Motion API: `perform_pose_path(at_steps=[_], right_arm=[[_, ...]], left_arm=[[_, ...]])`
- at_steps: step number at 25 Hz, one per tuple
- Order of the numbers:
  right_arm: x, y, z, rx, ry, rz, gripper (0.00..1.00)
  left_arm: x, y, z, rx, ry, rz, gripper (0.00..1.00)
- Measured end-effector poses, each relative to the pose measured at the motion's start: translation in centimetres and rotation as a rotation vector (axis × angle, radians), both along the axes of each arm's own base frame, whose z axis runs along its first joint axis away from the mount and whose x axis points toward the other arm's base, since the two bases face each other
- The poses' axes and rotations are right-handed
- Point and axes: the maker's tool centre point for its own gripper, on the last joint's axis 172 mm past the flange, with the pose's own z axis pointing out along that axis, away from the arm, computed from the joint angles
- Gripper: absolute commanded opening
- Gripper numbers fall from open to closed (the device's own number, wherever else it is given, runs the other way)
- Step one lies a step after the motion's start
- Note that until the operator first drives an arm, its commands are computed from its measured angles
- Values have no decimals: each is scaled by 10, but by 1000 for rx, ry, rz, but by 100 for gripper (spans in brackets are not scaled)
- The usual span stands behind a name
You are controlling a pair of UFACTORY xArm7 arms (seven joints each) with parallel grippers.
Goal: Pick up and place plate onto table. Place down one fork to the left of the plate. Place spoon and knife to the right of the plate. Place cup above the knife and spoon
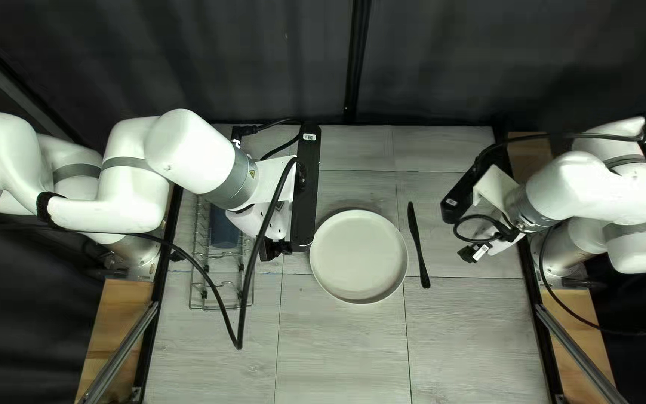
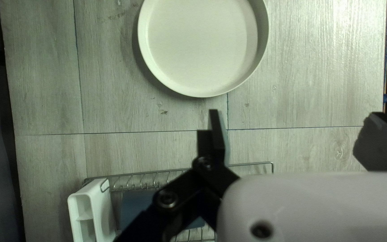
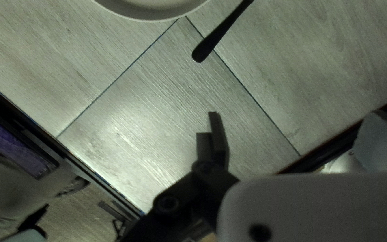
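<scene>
Plate and knife look sorted tbh: round off-white plate (image 1: 358, 256) on the pale wood-look surface (image 1: 338, 344), slim black knife (image 1: 416, 247) to its right. Fork, spoon, cup left to go. Left end effector (image 2: 294, 118) and right end effector (image 3: 294, 118) both open, empty. Can't spot fork or spoon; blue thing (image 1: 223, 230) in the silver wire rack (image 2: 251, 163) is partly hidden, maybe the cup.

The centre plate (image 1: 359, 256) looks smooth and matt, the knife (image 3: 204, 49) smooth, the wire rack (image 2: 251, 164) metal, the tabletop (image 1: 338, 344) wood-grained, the top curtain (image 1: 263, 60) cloth.

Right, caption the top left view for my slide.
A white plate and a black knife side by side on the table, with a robot arm over it from either side.
</scene>
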Motion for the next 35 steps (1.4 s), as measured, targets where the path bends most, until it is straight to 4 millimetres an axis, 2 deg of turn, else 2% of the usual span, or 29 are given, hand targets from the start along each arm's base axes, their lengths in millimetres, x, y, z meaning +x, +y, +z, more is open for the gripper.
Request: perform_pose_path(at_steps=[3, 6, 9, 12, 17, 20, 27, 35], right_arm=[[-10, 1, 6, -1, -15, 103, 100], [-11, 1, 7, -1, -17, 115, 100], [-11, 1, 7, -1, -17, 117, 100], [-11, 1, 7, -1, -17, 117, 100], [-11, 1, 7, -1, -17, 117, 100], [-11, 1, 7, -1, -17, 117, 100], [-11, 1, 7, -1, -17, 117, 100], [-11, 1, 7, -1, -17, 117, 100]], left_arm=[[0, 0, 0, 0, 0, 0, 100], [-1, 1, -1, 0, 2, 0, 100], [-11, 12, -5, 28, 37, -16, 100], [-34, 39, -12, 54, 79, -23, 100], [-84, 93, -36, 64, 140, -36, 100], [-106, 109, -50, 69, 164, -26, 100], [-164, 149, -103, 91, 264, 111, 100], [-204, 186, -127, 146, 392, 269, 100]])
